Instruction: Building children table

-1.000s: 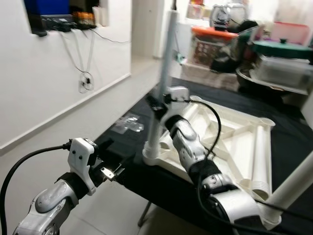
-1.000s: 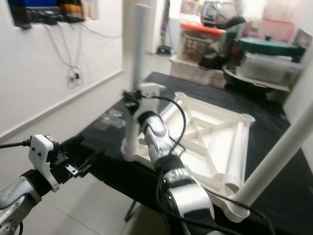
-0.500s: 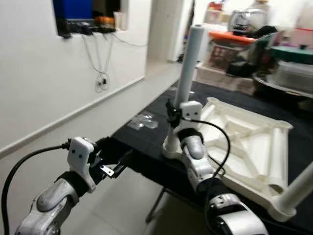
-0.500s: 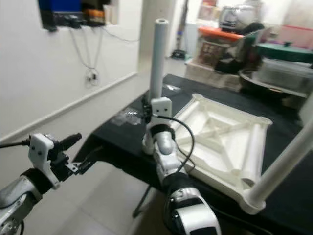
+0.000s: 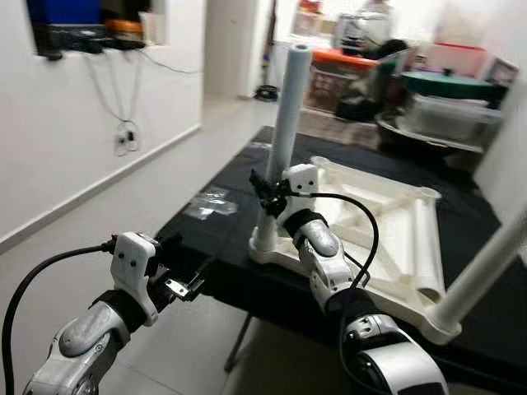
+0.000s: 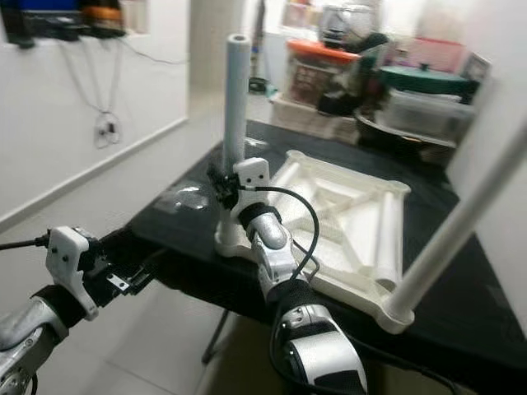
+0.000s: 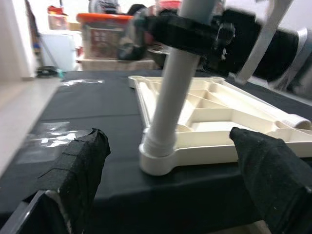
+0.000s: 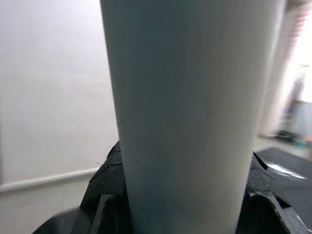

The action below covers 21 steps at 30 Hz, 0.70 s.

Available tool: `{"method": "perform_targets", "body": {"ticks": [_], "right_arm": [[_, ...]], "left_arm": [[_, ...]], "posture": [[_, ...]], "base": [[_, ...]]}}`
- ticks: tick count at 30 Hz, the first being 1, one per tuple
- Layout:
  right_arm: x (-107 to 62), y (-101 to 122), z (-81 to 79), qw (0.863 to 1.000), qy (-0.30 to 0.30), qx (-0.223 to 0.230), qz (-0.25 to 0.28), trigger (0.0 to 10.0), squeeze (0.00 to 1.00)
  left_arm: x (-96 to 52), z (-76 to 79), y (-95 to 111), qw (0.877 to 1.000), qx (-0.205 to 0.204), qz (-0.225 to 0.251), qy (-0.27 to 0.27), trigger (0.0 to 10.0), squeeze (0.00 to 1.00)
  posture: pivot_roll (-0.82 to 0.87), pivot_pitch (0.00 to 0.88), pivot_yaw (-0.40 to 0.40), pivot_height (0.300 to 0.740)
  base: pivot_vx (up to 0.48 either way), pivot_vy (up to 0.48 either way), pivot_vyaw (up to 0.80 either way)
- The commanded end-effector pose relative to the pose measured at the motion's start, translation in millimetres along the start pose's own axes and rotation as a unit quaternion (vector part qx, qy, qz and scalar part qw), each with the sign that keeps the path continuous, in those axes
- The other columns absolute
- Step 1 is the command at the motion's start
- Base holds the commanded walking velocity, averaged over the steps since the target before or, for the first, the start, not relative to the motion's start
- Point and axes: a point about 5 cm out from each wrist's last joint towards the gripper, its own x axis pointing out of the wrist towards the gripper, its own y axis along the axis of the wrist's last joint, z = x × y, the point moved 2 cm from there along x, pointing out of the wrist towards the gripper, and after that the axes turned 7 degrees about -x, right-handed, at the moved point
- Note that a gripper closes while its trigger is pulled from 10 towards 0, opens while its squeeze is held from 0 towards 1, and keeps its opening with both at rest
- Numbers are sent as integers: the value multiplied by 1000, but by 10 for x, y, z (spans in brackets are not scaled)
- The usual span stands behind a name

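black table (image 5: 222,247) in a cluttered room, white wall on the robot's left, bins and pots stacked at the far side. white tabletop (image 5: 387,226), underside up, lies flat on the black surface, its ribs and corner sockets exposed. upright leg (image 5: 284,123) stands in the near-left socket (image 5: 268,251); a second leg (image 5: 482,267) rises, tilted, from the near-right corner, and a loose leg (image 5: 424,247) lies along the right rib of the tabletop. clear bags (image 5: 207,206) rest on the black surface just beyond the left corner.

right gripper (image 5: 265,188) is clamped around the upright leg low on its shaft, above the socket; the right wrist view shows the leg (image 8: 190,117) pressed between the black fingers (image 8: 109,187). left gripper (image 5: 185,284) hovers off the near-left edge of the table, fingers apart, holding nothing; its wrist view looks at the socket (image 7: 158,158) between the spread pads (image 7: 78,165).

step in hand, as judged: seating the leg in its socket. to do it well, keep the shaft square to the tabletop, press straight down along its axis, and avoid side load that would lever the tabletop off the black surface. the free gripper could steady the tabletop's near rim. whether the leg is fully home cannot be told.
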Motion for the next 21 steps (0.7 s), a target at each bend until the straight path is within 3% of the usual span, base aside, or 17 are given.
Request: {"method": "perform_targets", "body": {"ticks": [1, 4, 9, 10, 13, 21], "right_arm": [[9, -116, -187, 998, 52, 40, -22, 0, 0], [80, -1, -189, 994, 101, 34, -10, 0, 0], [123, 43, -219, 991, 129, 17, -10, 0, 0], [147, 76, -322, 983, 181, 10, -9, 0, 0], [156, 128, -409, 973, 229, 10, 3, 0, 0], [179, 235, -472, 956, 290, 28, 23, 0, 0]], "left_arm": [[40, 16, -17, 1000, -2, 0, -6, 10000, 0], [40, 17, -29, 1000, -3, 0, -4, 10000, 0], [24, 13, -41, 1000, -4, -2, -2, 10000, 0], [-3, 11, -65, 1000, 0, -9, -4, 10000, 0], [-13, 2, -68, 1000, 1, -10, -4, 10000, 0], [-2, 9, -67, 1000, -4, -7, -2, 10000, 0]], "posture": [[127, 0, -109, 740], [136, 0, -116, 740], [138, 0, -120, 740], [141, 0, -124, 740], [141, 0, -124, 740], [146, 0, -136, 740]], "base": [[0, 0, 0], [0, 0, 0], [0, 0, 0], [0, 0, 0], [0, 0, 0], [0, 0, 0]]}}
